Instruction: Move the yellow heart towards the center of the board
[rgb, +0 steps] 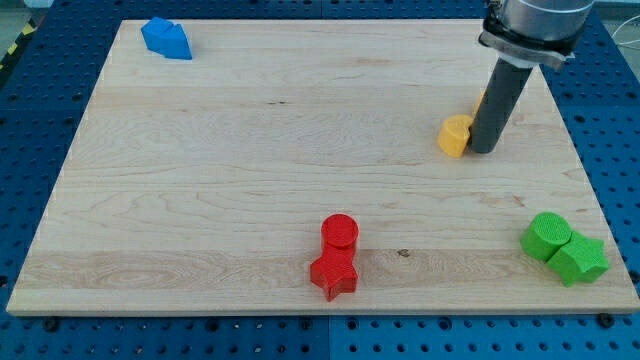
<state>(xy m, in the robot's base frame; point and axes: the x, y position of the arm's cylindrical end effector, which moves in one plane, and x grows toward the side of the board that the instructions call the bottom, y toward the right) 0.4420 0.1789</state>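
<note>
The wooden tabletop (300, 150) fills most of the view, a pale board lying on a blue perforated surface (40, 120). The arm comes down from the view's top right as a thick dark rod (500, 100); it carries no hand, so there is nothing to be apart, together or clamped on anything. My tip (482, 150) rests on the board just to the view's right of the yellow heart (455, 135), touching it or very nearly so. The heart sits in the board's right part, above mid-height and well away from the centre. At the bottom right corner a green cylinder (546, 236) touches a green star. Near the bottom edge, around the middle, a red cylinder (339, 232) sits right against a red star (334, 273). A blue cube and a blue triangular block (166, 38) lie at the top left corner.
</note>
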